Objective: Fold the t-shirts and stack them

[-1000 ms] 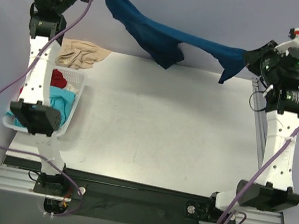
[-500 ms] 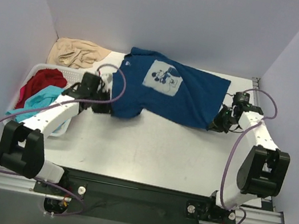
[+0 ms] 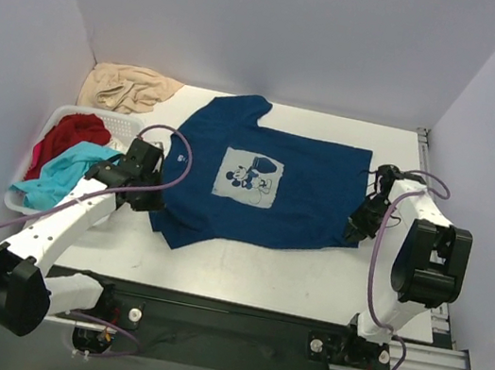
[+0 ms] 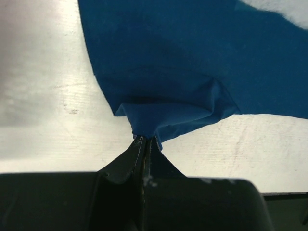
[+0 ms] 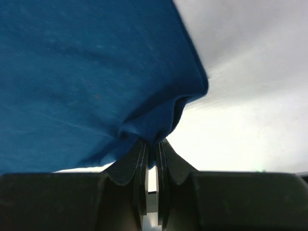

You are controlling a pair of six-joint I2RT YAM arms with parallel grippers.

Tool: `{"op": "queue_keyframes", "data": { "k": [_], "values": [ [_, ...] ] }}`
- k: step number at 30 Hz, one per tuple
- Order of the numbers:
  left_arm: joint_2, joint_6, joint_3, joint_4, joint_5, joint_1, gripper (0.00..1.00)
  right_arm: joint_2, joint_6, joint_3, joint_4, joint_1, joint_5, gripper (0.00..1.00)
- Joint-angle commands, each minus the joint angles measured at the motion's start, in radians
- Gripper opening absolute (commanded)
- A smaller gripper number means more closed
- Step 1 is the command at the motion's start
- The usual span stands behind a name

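The navy blue t-shirt lies spread on the table, print side up, its pale blue cartoon square in the middle. My left gripper is shut on the shirt's left edge; the left wrist view shows the cloth bunched at my left gripper. At the shirt's right edge my right gripper is shut on a pinch of cloth, which gathers at my right gripper in the right wrist view. A red t-shirt and a turquoise t-shirt lie in the basket.
A white basket stands at the table's left edge, beside my left arm. A beige garment lies crumpled at the back left corner. Purple walls close in the back and sides.
Both grippers came down from high at the back to low over the table, drawing the navy shirt toward the front. It now lies spread flat with the print showing.
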Motion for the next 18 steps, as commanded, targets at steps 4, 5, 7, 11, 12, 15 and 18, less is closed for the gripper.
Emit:
{"op": "queue_keyframes", "data": {
  "k": [4, 5, 7, 11, 12, 15, 18],
  "values": [
    [-0.032, -0.027, 0.004, -0.084, -0.063, -0.014, 0.0, -0.012, 0.03, 0.015, -0.114, -0.001, 0.093, 0.0],
    [-0.044, -0.027, -0.002, -0.082, -0.066, -0.014, 0.0, -0.016, 0.032, 0.014, -0.116, 0.001, 0.099, 0.0],
    [-0.053, -0.029, -0.003, -0.081, -0.095, -0.014, 0.0, -0.03, 0.038, 0.014, -0.114, -0.002, 0.123, 0.0],
    [-0.038, -0.024, 0.024, -0.039, -0.112, -0.014, 0.0, -0.036, 0.044, 0.035, -0.111, -0.009, 0.139, 0.0],
    [-0.03, -0.02, 0.038, -0.033, -0.112, -0.014, 0.0, -0.041, 0.047, 0.045, -0.107, -0.01, 0.142, 0.0],
    [-0.004, -0.009, 0.052, -0.004, -0.119, -0.014, 0.0, -0.05, 0.053, 0.052, -0.09, -0.025, 0.146, 0.0],
    [0.029, -0.001, 0.072, 0.031, -0.125, -0.014, 0.0, -0.052, 0.058, 0.06, -0.068, -0.048, 0.139, 0.0]
  ]
}}
